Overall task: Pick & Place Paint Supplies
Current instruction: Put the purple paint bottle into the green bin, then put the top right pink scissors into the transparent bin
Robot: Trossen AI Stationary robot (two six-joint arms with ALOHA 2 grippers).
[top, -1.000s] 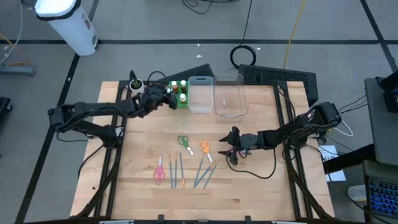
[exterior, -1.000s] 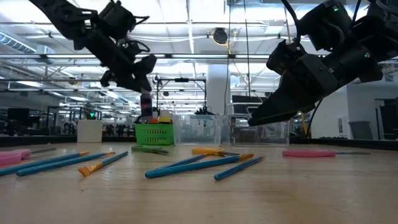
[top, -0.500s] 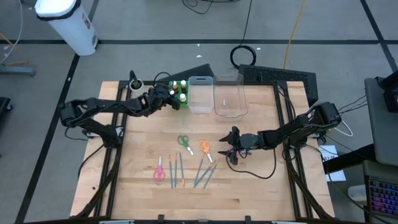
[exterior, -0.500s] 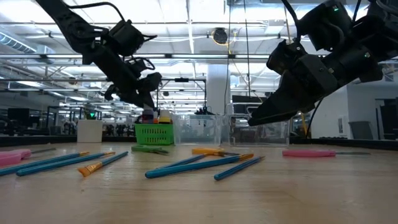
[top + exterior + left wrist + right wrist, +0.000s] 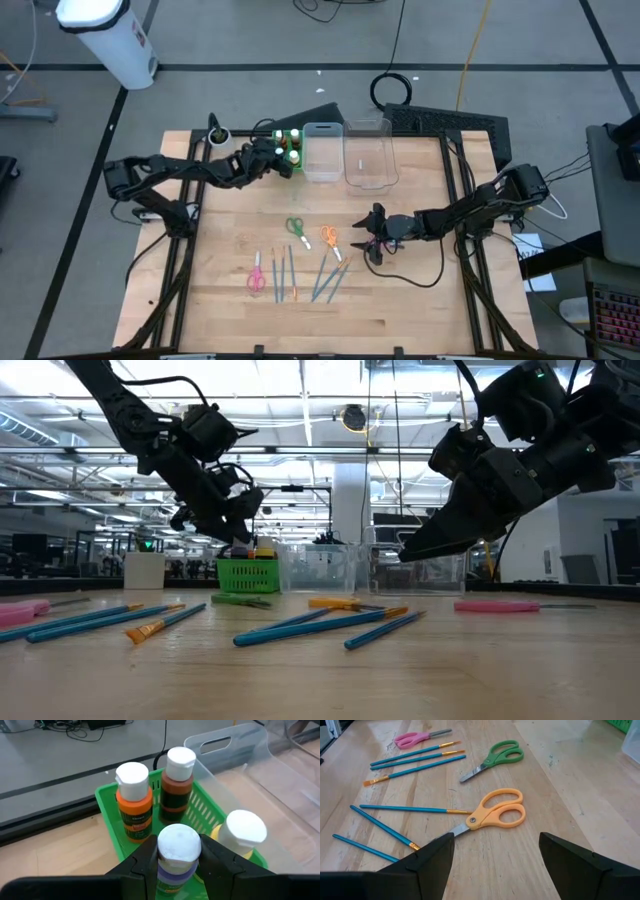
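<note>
From above: left gripper [image 5: 272, 155] at the far-left part of the table, over the green basket [image 5: 291, 166], which sits touching a clear bin [image 5: 322, 152]; a second clear bin [image 5: 368, 156] just beside that, both close to the table's far edge. Right gripper [image 5: 372, 238] hovering mid-table, just beside the orange scissors [image 5: 329, 238], with green scissors [image 5: 296, 227] near, pink scissors [image 5: 256, 275] and the brushes [image 5: 292, 272] spread toward the near edge; bare wood all round them. At table height: left gripper [image 5: 232, 525] hanging just above the basket [image 5: 246, 573], right gripper [image 5: 425, 546] well clear of the tabletop, brushes [image 5: 320, 624] and pink scissors [image 5: 497, 605] lying flat in front. Through the left wrist: fingers [image 5: 141, 862] closed on a purple paint bottle [image 5: 178, 851] by its white cap, inside the basket [image 5: 107, 807], with an orange bottle [image 5: 133, 800], a brown bottle [image 5: 177, 782] and a yellow bottle [image 5: 239, 834] standing inside. Through the right wrist: fingers [image 5: 427, 860] spread wide, holding nothing, orange scissors [image 5: 492, 815] between and beyond them, green scissors [image 5: 494, 757] and pink scissors [image 5: 418, 738] farther off.
</note>
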